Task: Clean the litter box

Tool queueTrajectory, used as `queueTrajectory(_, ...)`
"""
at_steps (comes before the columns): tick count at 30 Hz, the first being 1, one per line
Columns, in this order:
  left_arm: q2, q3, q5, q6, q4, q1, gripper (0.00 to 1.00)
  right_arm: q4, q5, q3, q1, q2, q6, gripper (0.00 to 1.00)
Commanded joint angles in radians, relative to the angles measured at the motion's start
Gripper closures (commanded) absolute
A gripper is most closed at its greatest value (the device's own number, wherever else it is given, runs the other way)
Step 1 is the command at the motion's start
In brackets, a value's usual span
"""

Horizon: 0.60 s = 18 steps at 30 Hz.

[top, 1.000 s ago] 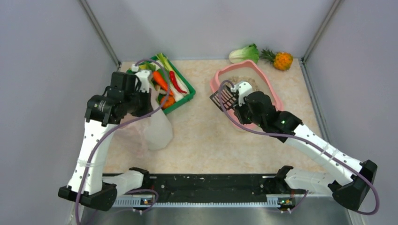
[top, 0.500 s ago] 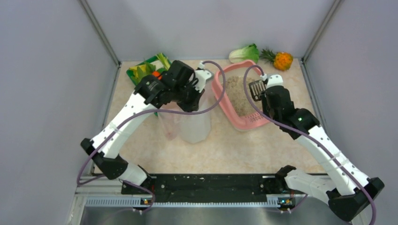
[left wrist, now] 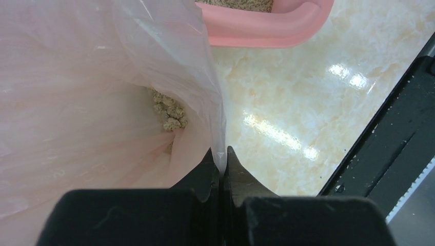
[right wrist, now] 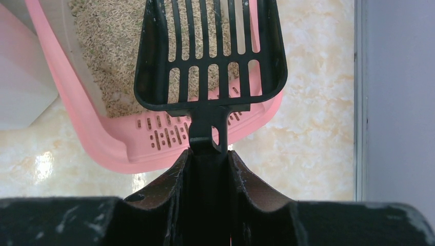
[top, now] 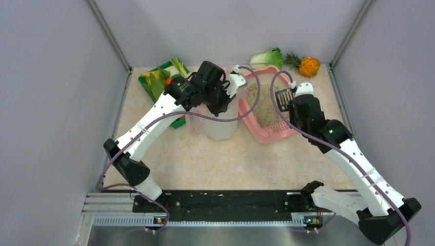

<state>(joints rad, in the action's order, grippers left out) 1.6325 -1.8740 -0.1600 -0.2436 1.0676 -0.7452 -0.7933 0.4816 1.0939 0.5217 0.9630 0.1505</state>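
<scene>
Since the earlier frame, the left arm has swung from the green tray side to the centre of the worktop [top: 231, 164], carrying the translucent pale-pink plastic bag [left wrist: 92, 102] with it. The right arm has shifted the black slotted plastic scoop [right wrist: 213, 105] from the left rim of the box to its right side.

1. Left fingers [left wrist: 224, 163]: clenched on the upper edge of the bag, with only a thin fold of film between them. The bag hangs open just beside the left rim of the box, and a few beige clumps [left wrist: 169, 115] lie at its bottom.
2. Right fingers [top: 293, 101]: clamped on the handle of the scoop. The scoop head is over the near right part of the box, and its slots appear empty.
3. Task object: the pink rounded-rectangular plastic litter box [top: 267, 136] sits on the worktop, right of centre, towards the far edge. Its slotted lip faces the arm bases. Grey-beige granular litter [right wrist: 107, 51] covers its floor.
4. Surroundings: the green rectangular vegetable tray [top: 154, 82] stands at the far left, partly hidden by the left arm. A green bok choy [top: 268, 57] and an orange pineapple [top: 308, 65] lie beyond the box against the far wall.
</scene>
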Motion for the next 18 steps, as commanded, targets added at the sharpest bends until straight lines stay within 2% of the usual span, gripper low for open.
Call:
queueTrajectory(1, -0.016, 0.034, 0.026, -0.064, -0.131, -0.017, 1.0, 0.03, -0.012, 0.031, -0.014, 0.008, -0.002, 1.0)
queueTrajectory(5, -0.034, 0.086, 0.058, -0.077, -0.143, -0.025, 1.0, 0.035, -0.038, 0.039, -0.022, 0.025, -0.022, 1.0)
queueTrajectory(7, -0.04, 0.091, 0.072, -0.089, -0.137, -0.031, 0.96, 0.031, -0.054, 0.049, -0.027, 0.038, -0.035, 1.0)
queueTrajectory(11, -0.045, 0.096, 0.072, -0.097, -0.133, -0.04, 0.76, 0.006, -0.085, 0.084, -0.043, 0.088, -0.056, 1.0)
queueTrajectory(14, -0.054, 0.101, 0.065, -0.085, -0.146, -0.042, 0.57, -0.028, -0.12, 0.128, -0.065, 0.139, -0.072, 1.0)
queueTrajectory(18, -0.077, 0.075, 0.073, -0.046, -0.171, -0.042, 0.44, -0.085, -0.178, 0.222, -0.104, 0.224, -0.101, 1.0)
